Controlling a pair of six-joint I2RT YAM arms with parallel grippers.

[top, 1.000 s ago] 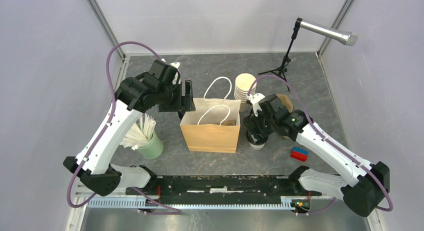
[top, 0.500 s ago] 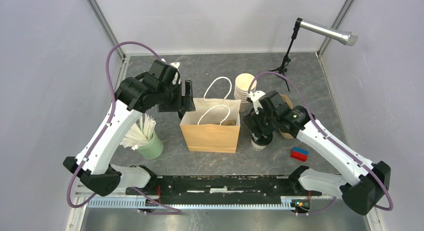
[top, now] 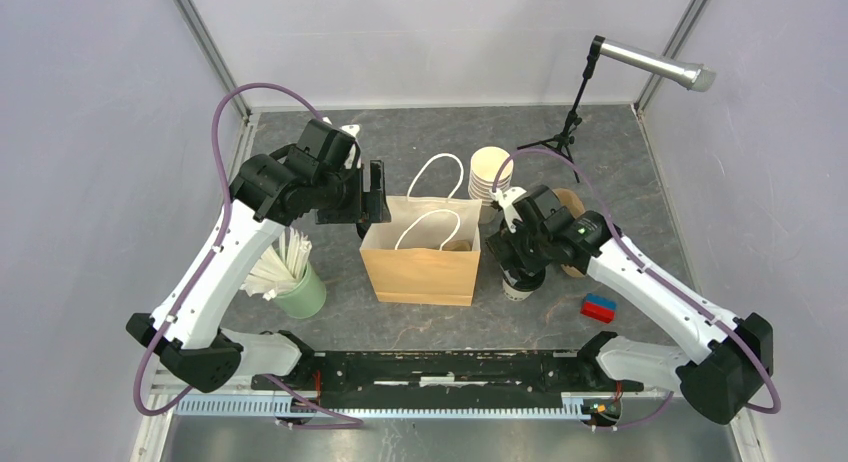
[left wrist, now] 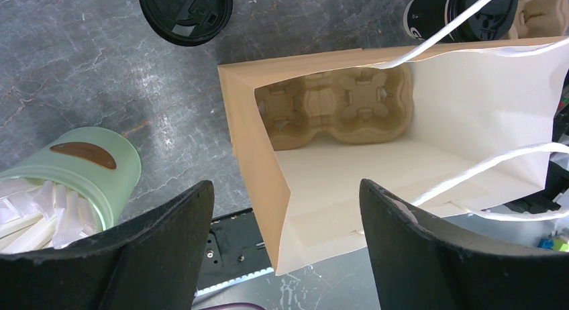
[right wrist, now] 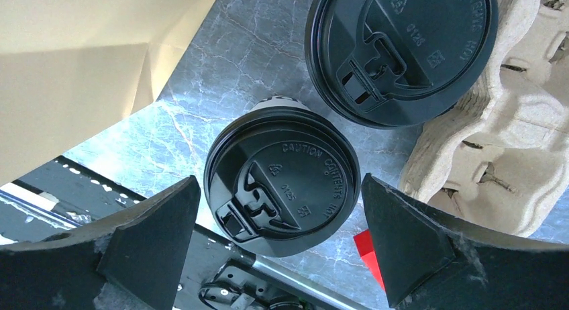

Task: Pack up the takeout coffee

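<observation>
One takeout coffee (right wrist: 282, 179), a cup under a black lid, stands on the table just right of the brown paper bag (top: 420, 262). In the top view part of its lid and its pale base (top: 516, 289) show under the arm. My right gripper (right wrist: 280, 182) hangs over it, open, a finger on either side of the lid with gaps. A second lidded coffee (right wrist: 402, 52) stands against a cardboard carrier (right wrist: 496, 156). My left gripper (left wrist: 285, 186) is open, straddling the bag's left wall (left wrist: 251, 156). A cup carrier (left wrist: 335, 105) lies in the bag's bottom.
A stack of lidless cups (top: 488, 172) stands behind the bag. A green tub of packets (top: 300, 287) sits front left, a black lid lies behind the bag's left side, a red and blue block (top: 598, 307) front right, and a microphone stand (top: 560, 132) at the back.
The right gripper's jaws have spread a little wider and the arm has shifted slightly over the cup. The left arm and the bag have not moved.
</observation>
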